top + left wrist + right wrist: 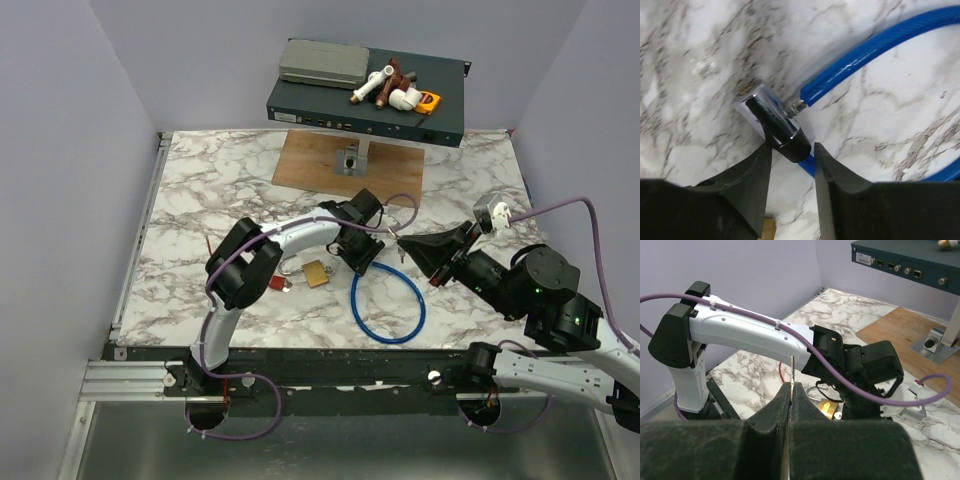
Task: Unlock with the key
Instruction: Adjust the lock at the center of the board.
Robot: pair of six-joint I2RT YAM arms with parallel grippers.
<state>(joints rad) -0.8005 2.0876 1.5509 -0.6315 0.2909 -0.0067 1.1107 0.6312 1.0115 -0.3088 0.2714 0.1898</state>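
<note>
Where my left gripper sits: centre of the wrist view, jaws half apart astride the lock barrel; squeezing or merely touching, I cannot tell.
My right gripper: clenched on the key, thin metal blade poking upward.
That lock barrel: glossy chrome cylinder, black end.
Its cable: smooth blue, curving over the veined marble table.

Cable lock: blue cable in a closed loop, lying flat, just right of the brass padlock.
Lock barrel: chrome with a black end, tilted — cable end plugged into its side.
Key: thin metal blade, upright — pinched in the right gripper, right of the padlock.
</note>
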